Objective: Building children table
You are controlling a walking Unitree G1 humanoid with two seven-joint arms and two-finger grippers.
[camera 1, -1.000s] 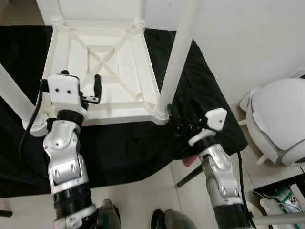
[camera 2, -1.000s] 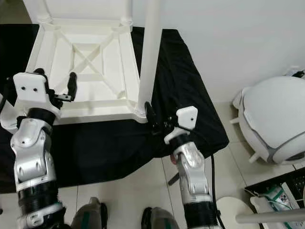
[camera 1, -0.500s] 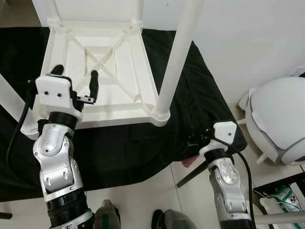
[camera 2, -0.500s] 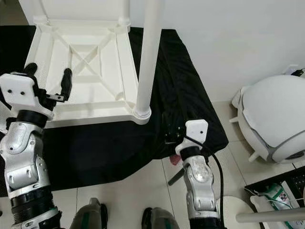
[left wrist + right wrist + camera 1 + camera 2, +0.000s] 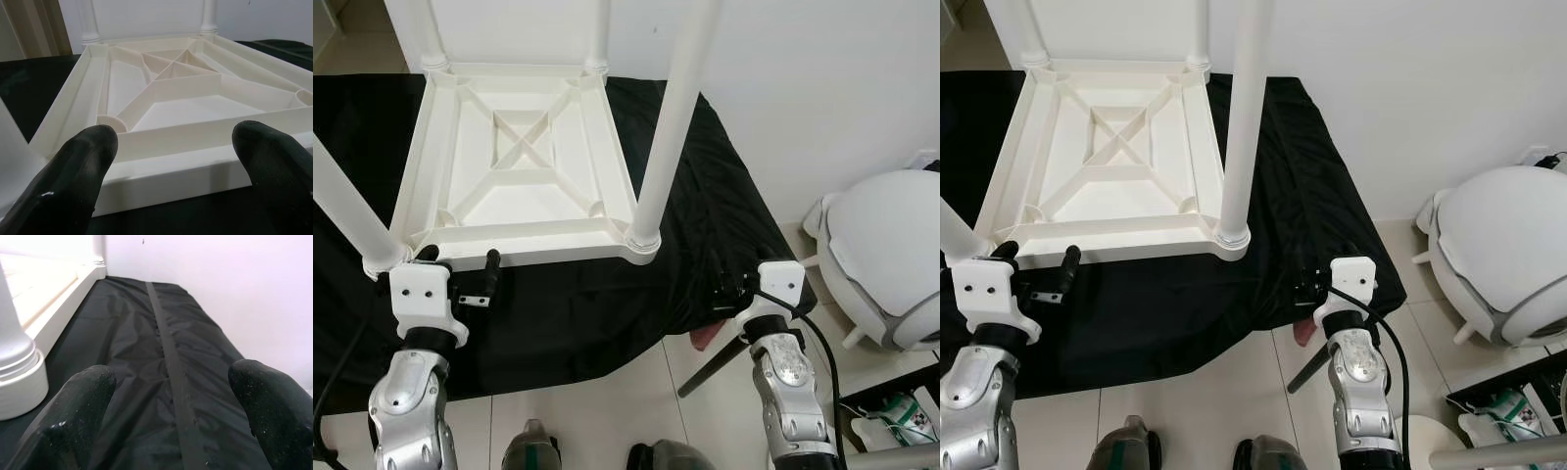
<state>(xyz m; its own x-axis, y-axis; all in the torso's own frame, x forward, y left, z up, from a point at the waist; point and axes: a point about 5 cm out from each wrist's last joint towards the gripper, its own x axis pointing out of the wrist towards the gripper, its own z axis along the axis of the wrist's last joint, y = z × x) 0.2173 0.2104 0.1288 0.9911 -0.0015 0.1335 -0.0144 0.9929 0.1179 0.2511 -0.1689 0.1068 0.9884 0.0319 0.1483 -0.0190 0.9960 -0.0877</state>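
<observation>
A white children's table (image 5: 538,245) lies upside down on a black cloth (image 5: 724,196), its ribbed underside facing up. Legs stand up from its corners: the near right leg (image 5: 671,108), the near left leg (image 5: 342,211) and two far legs (image 5: 426,34). My left gripper (image 5: 460,264) is open just in front of the table's near edge, level with its rim (image 5: 161,137), holding nothing. My right gripper (image 5: 724,289) is open over the cloth's front right corner, to the right of the near right leg's base (image 5: 19,377), and it too holds nothing.
A white wall runs behind and to the right of the cloth. A large white domed object (image 5: 891,255) stands on the tiled floor at the right. A dark rod (image 5: 710,352) and a pink scrap (image 5: 708,336) show under the cloth's corner. A box of clutter (image 5: 901,411) sits at the bottom right.
Both arms have drawn back toward me. The left gripper came off the table's underside to in front of its near edge. The right gripper left the near right leg's base.
</observation>
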